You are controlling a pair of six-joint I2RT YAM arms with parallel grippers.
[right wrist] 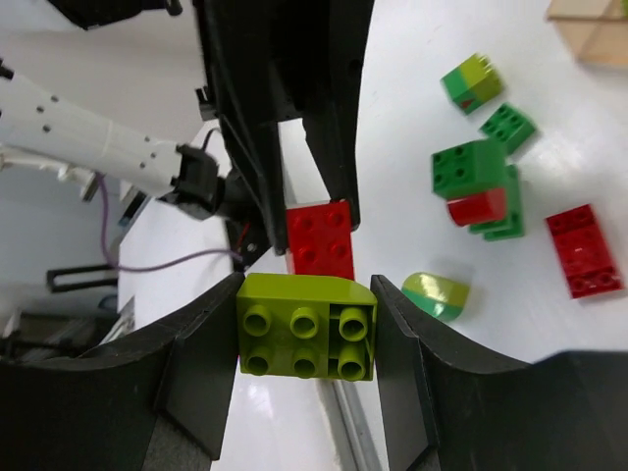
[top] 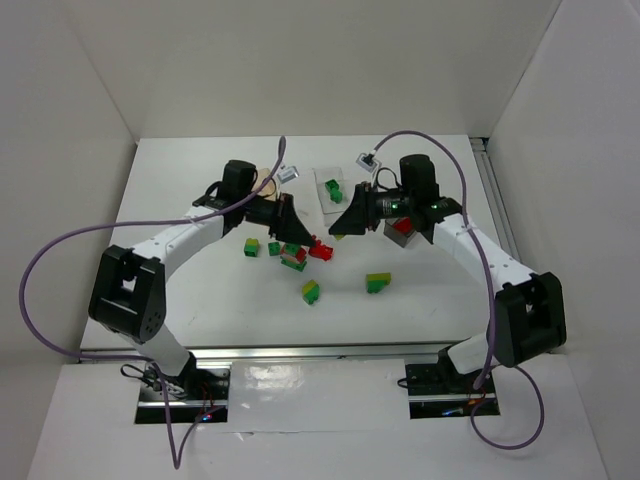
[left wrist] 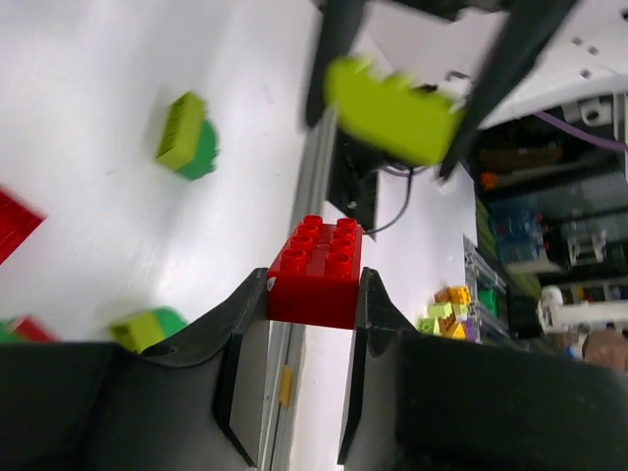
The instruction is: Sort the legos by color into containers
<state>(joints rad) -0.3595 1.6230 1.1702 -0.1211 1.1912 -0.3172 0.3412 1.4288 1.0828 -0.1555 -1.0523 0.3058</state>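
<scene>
Closest to the right wrist camera, a yellow-green brick (right wrist: 306, 339) is clamped between the jaws of the right gripper (right wrist: 306, 306) and is held clear of the table (top: 200, 290). Just beyond it, a red brick (left wrist: 316, 267) is pinched the same way by the left gripper (left wrist: 312, 292). From the left wrist view a gap is seen between the two bricks, so they are judged to be apart, not stacked. Both grippers are held near each other over the middle of the table.

The step in hand is judged to be the delivery of two single-colour bricks. For the next move, the arms need to be drawn apart, and each brick carried over a container and released there. Two green bricks are seen in the clear container (top: 325, 203). A red brick is seen in the dark grey container (top: 403, 231) under the right arm, and the orange-tan container (top: 264, 184) is largely hidden behind the left arm.

Three containers are counted, two bricks held and at least three bricks binned. Six pieces are counted on the table: one red piece (top: 322, 250), one green piece (top: 274, 248), one green-and-red stack (top: 293, 260) and three green-and-yellow-green pairs (top: 311, 292).
</scene>
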